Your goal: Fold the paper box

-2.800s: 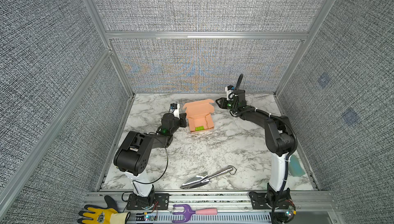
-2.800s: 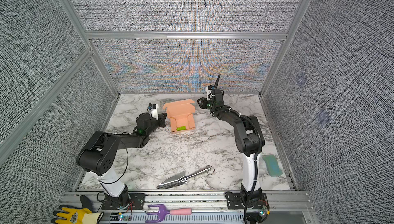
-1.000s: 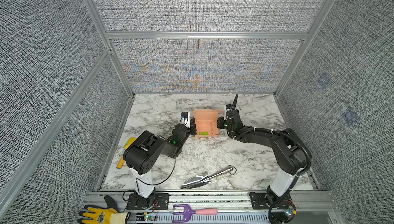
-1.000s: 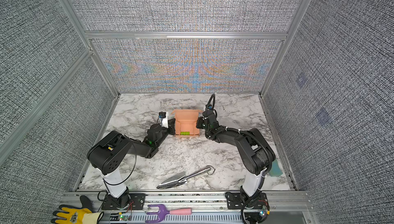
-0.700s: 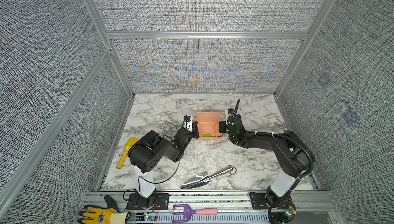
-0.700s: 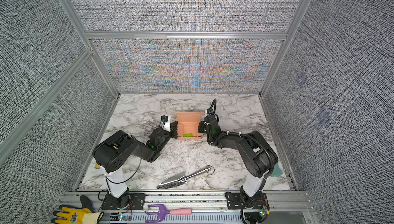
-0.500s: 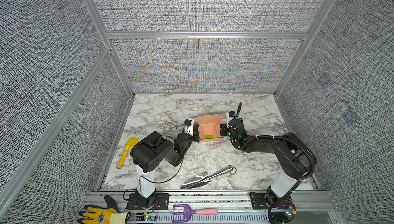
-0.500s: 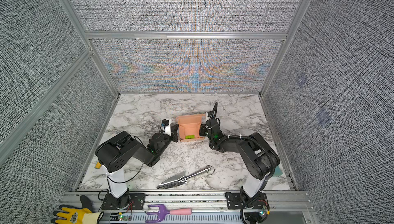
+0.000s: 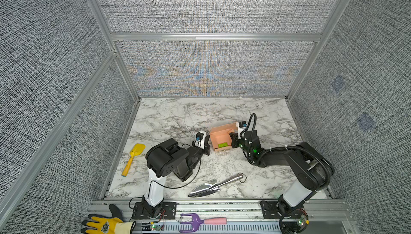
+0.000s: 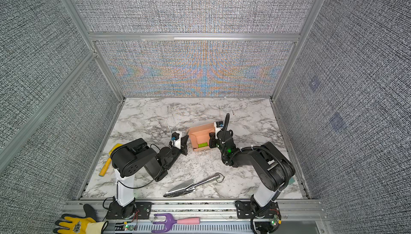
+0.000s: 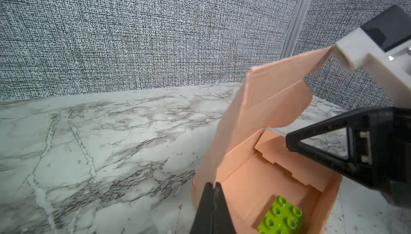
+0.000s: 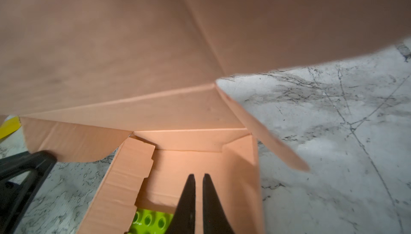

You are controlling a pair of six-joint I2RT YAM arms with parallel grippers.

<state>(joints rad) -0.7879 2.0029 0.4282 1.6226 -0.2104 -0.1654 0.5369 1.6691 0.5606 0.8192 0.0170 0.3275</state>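
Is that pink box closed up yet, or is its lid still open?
Open. The paper box has its lid flap raised; the green brick lies uncovered in its tray.

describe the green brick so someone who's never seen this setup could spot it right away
On the marble table, the pink paper box sits with its lid raised between the left gripper and right gripper. The brick lies on its floor, at the end toward the table's front. It is the only bright green, studded thing there.
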